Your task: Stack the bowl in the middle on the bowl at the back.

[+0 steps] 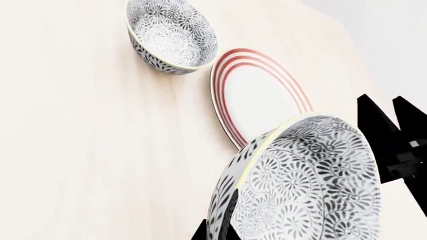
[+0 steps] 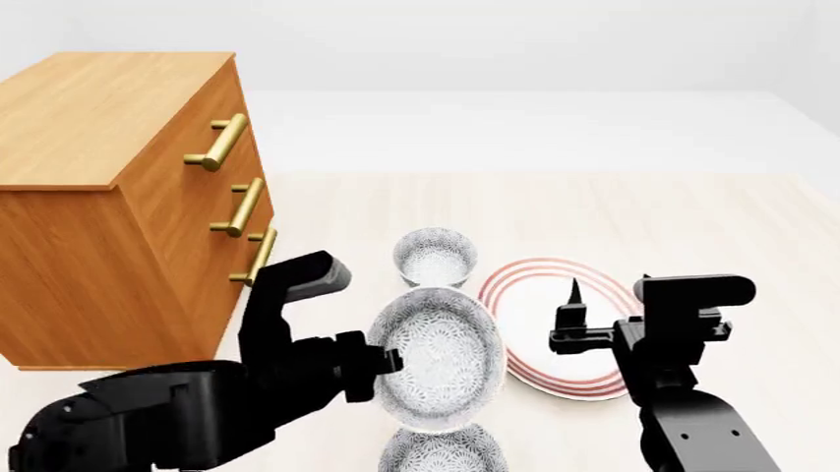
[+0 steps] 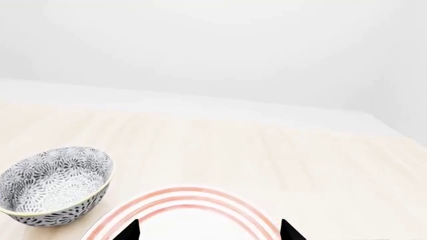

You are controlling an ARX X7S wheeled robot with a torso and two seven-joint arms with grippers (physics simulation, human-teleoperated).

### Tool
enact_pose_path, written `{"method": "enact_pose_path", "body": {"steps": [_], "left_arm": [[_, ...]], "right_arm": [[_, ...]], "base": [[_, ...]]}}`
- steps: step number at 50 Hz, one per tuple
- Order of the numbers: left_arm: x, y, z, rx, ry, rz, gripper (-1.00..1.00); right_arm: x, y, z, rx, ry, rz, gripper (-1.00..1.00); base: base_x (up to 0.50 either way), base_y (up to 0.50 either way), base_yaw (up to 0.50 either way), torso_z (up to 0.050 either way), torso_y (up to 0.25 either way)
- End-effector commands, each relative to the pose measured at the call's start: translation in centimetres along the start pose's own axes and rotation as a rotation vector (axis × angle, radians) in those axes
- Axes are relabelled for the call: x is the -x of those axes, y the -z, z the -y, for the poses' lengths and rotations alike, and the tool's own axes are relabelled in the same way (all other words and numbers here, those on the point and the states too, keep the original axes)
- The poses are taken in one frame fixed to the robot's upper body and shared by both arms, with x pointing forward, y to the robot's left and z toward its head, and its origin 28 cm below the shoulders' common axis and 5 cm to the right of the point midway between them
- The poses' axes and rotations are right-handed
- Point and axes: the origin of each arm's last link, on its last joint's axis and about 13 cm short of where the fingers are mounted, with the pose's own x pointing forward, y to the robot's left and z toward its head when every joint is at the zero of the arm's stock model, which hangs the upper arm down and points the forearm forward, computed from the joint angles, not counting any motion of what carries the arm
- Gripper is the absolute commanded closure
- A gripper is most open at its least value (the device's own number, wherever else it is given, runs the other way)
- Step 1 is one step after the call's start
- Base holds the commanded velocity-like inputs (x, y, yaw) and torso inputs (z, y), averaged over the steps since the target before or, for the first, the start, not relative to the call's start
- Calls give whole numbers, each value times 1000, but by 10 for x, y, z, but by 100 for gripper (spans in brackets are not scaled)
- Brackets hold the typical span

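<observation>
The bowl in the middle [image 2: 440, 359] is lifted off the table and tilted, with my left gripper [image 2: 381, 364] shut on its rim. In the left wrist view this bowl [image 1: 307, 180] fills the near corner, and the gripper [image 1: 223, 231] pinches its wall. The bowl at the back [image 2: 435, 256] stands upright on the table beyond the held one, also seen as a bowl [image 1: 172, 35] in the left wrist view and a bowl [image 3: 53, 185] in the right wrist view. My right gripper [image 3: 210, 232] hangs open over the plate, holding nothing.
A red-ringed white plate [image 2: 565, 324] lies right of the bowls, under my right gripper [image 2: 573, 305]. A third patterned bowl [image 2: 443, 454] sits nearest me. A wooden dresser [image 2: 118, 197] with brass handles stands at the left.
</observation>
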Motion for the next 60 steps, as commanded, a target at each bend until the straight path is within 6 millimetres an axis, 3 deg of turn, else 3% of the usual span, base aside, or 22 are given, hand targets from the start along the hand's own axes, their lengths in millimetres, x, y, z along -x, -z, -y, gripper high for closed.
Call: {"method": "enact_pose_path", "body": {"steps": [1, 24, 60], "left_arm": [[25, 14, 9, 9, 31, -34, 100], [30, 32, 12, 12, 29, -112, 100], [9, 48, 2, 98, -13, -218, 100]], "right_arm": [[-1, 0, 1, -8, 7, 0, -100], [2, 3, 4, -38, 28, 7, -100], [1, 10, 5, -53, 38, -7, -100]], "base": [[0, 0, 0, 0, 0], [0, 0, 0, 0, 0], [0, 0, 0, 0, 0]]}}
